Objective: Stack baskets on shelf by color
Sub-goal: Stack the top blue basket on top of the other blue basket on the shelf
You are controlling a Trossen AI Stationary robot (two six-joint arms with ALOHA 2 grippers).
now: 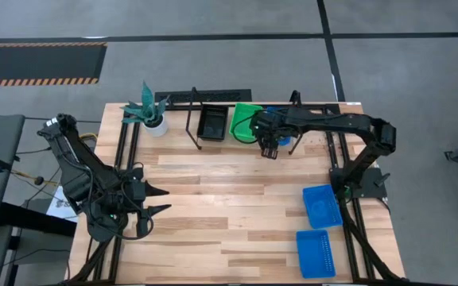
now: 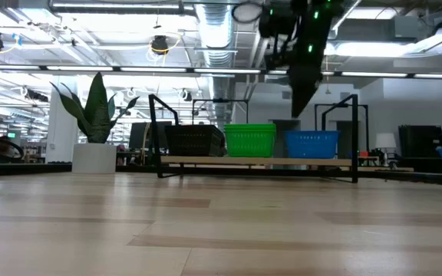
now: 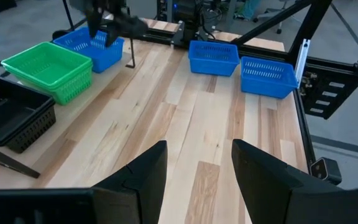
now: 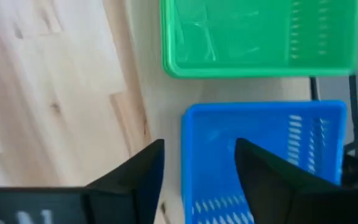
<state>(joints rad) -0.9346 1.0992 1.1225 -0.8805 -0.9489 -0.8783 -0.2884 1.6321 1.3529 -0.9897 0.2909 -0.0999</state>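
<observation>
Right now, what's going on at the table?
The right gripper hangs open and empty over the blue basket on the shelf, beside the green baskets and black baskets already there. Two blue baskets still wait on the table's right side. The left gripper rests open near the left edge.

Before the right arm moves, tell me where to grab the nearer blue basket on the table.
Probably take the nearer blue basket by one long wall, coming straight down from above. It lies flat and open-topped on the table, apart from the other loose blue basket, so the right gripper, now over the shelf, can straddle its thin rim.
</observation>
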